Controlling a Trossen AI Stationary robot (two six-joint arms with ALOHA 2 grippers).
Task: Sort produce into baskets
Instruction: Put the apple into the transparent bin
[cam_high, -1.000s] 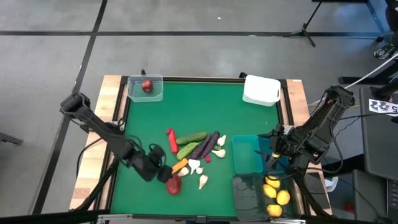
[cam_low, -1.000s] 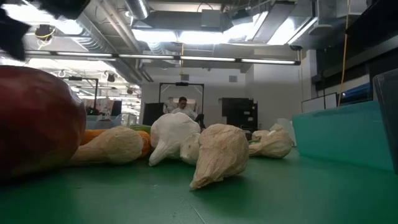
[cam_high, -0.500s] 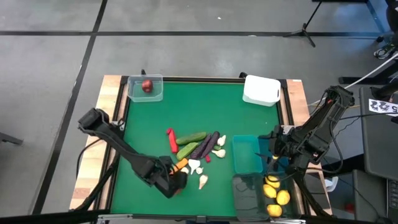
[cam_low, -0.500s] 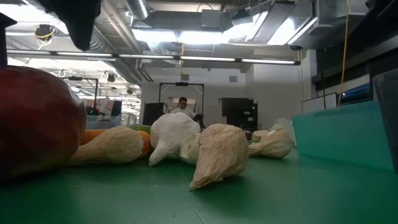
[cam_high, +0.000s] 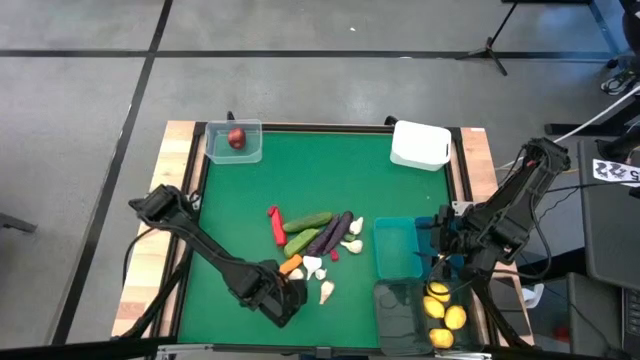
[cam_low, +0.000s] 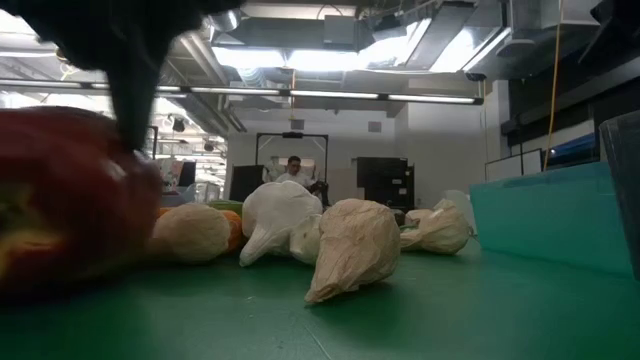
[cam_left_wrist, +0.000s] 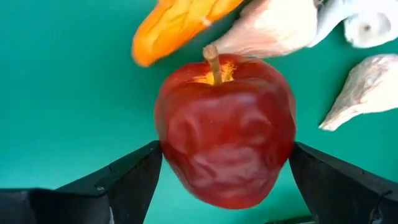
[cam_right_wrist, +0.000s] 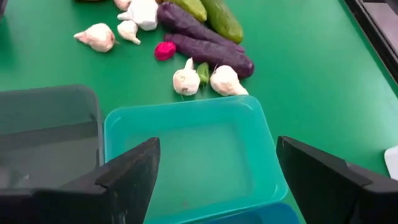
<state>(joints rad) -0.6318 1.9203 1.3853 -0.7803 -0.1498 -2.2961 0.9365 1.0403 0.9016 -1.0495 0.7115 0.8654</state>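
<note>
From above, the left end effector (cam_high: 283, 297) hides what it reaches for on the green worktop (cam_high: 240, 200); its wrist camera shows a dark red round apple with a stem (cam_left_wrist: 225, 129) between spread fingers, not clenched, beside an orange carrot (cam_left_wrist: 177, 25). The right end effector (cam_high: 441, 245) hangs released over an empty teal-blue translucent plastic bin (cam_right_wrist: 193, 155) (purple eggplants (cam_right_wrist: 205, 46) just beyond).

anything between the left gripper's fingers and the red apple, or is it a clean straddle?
Clean straddle. In the left wrist view the red apple sits between the open left gripper fingers, nothing between, only bare green mat.
</note>
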